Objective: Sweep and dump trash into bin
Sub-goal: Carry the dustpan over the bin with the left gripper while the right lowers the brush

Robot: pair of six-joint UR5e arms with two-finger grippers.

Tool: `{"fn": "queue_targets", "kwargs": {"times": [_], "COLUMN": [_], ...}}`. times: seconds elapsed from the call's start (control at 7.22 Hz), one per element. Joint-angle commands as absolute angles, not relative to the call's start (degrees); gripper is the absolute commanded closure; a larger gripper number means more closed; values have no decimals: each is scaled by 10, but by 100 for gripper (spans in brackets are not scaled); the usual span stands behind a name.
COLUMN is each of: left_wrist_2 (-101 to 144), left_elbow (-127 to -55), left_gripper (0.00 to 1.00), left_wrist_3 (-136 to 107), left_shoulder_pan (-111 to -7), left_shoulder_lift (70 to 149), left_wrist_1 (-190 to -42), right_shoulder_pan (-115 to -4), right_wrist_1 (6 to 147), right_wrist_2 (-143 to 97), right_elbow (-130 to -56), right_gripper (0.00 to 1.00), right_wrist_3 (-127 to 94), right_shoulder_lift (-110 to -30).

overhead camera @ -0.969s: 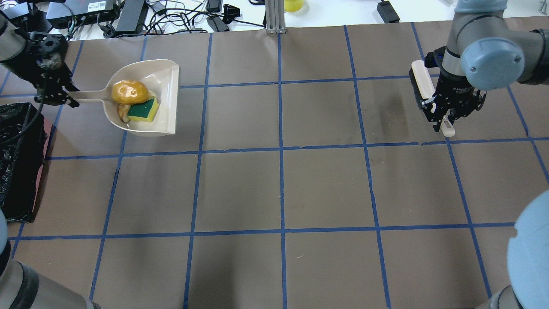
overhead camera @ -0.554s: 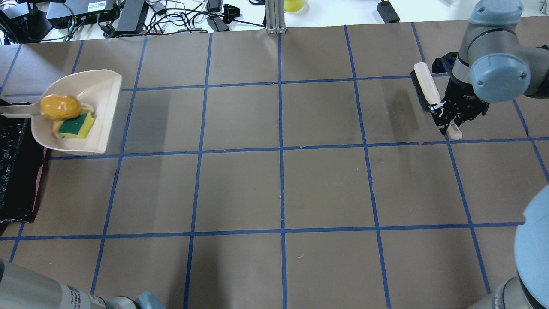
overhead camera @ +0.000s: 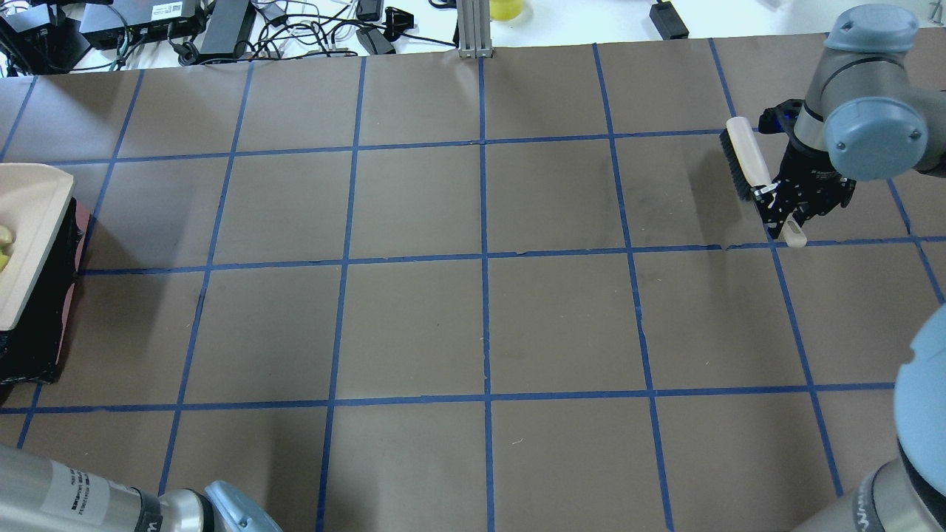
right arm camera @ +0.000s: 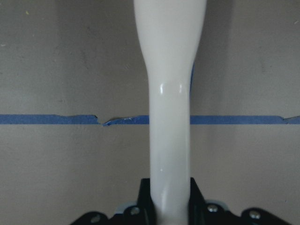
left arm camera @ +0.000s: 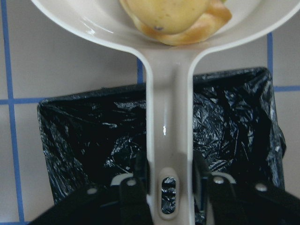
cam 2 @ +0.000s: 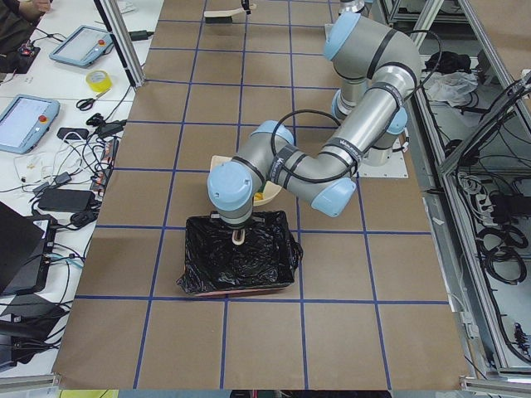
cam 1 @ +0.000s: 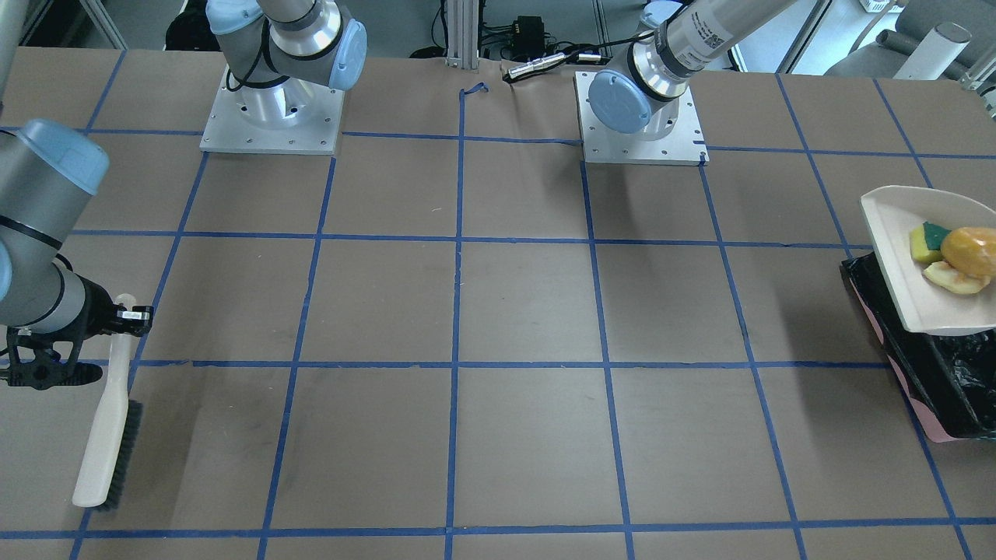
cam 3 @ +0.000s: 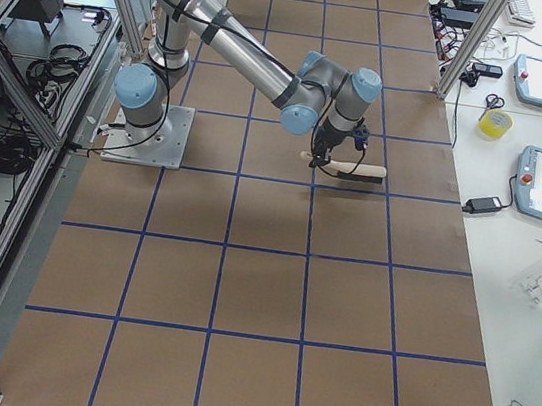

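My left gripper [left arm camera: 168,187] is shut on the handle of the beige dustpan [left arm camera: 166,108] and holds the pan above the bin [left arm camera: 84,136], a pink container [cam 1: 926,420] lined with a black bag. The pan [cam 1: 903,264] carries the trash: the green-and-yellow sponge [cam 1: 926,243], the yellow-orange lump [cam 1: 969,250] and the croissant piece [cam 1: 953,278]. In the overhead view only the pan's front edge [overhead camera: 29,244] and part of the bin [overhead camera: 37,347] show at the left edge. My right gripper [overhead camera: 783,210] is shut on the handle of the brush [overhead camera: 743,159] at the far right.
Cables and electronics [overhead camera: 222,29] lie beyond the table's far edge beside an aluminium post [overhead camera: 473,29]. The two arm bases [cam 1: 272,117] [cam 1: 638,117] stand on the robot's side. Blue tape lines grid the brown table.
My left arm has carried the loaded dustpan leftward from the table to above the bin. My right arm has shifted slightly right and nearer with the brush.
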State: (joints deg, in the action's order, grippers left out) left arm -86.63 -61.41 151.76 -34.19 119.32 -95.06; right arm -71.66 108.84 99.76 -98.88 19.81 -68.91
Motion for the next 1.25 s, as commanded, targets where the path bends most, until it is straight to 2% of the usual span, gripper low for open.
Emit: {"fn": "queue_targets", "kwargs": {"times": [0.0, 0.28, 0.83, 0.97, 1.11], "left_wrist_2": [-927, -931, -967, -966, -968], "left_elbow": [-542, -505, -511, -518, -527], "left_gripper": [100, 100, 100, 100, 100], "left_wrist_3": [1591, 1642, 1667, 1669, 1669], "left_shoulder_pan": [-330, -327, -330, -332, -334], "left_shoulder_lift": [1246, 1282, 1289, 1290, 1282], "left_wrist_1": [-919, -864, -774, -740, -736], "right_shoulder_pan": [-716, -715, -709, -709, -709], "right_wrist_1": [1089, 1089, 1087, 1087, 1087], "right_wrist_2": [998, 998, 998, 1000, 1000], "right_elbow": [-991, -992, -992, -992, -993], "right_gripper": [83, 83, 83, 74, 38], "right_wrist_3": [197, 198, 199, 205, 217], "right_shoulder_lift": [-686, -683, -683, -682, -682]}}
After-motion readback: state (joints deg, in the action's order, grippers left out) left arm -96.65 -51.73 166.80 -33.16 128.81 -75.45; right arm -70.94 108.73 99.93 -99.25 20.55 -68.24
